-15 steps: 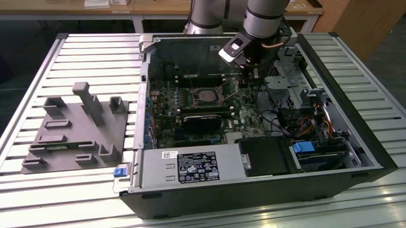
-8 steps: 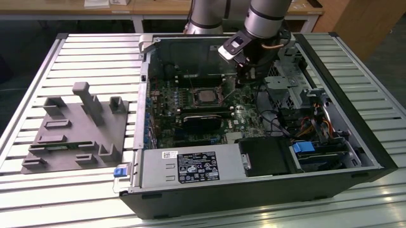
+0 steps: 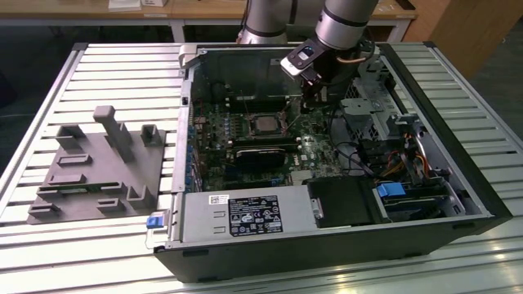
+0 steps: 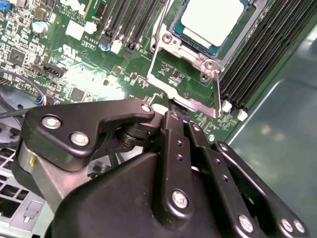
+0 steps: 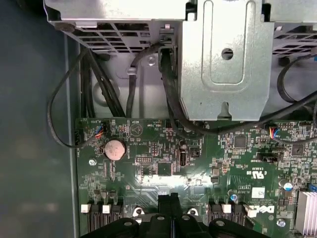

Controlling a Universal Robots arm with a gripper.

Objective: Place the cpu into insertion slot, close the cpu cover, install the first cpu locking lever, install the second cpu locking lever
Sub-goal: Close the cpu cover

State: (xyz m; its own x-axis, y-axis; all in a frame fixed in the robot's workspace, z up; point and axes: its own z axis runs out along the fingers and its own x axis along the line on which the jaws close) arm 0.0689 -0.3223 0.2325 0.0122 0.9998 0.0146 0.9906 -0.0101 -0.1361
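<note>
Second wrist view: I see cpu, flat matte-silver square, framed by shiny cpu cover on green motherboard; black gripper near it, jaws clenched together. Exterior view adds ribbed metal table.

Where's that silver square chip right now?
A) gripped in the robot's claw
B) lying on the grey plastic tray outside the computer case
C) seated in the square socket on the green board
C: the cpu lies flat in the insertion slot on the green motherboard.
</note>
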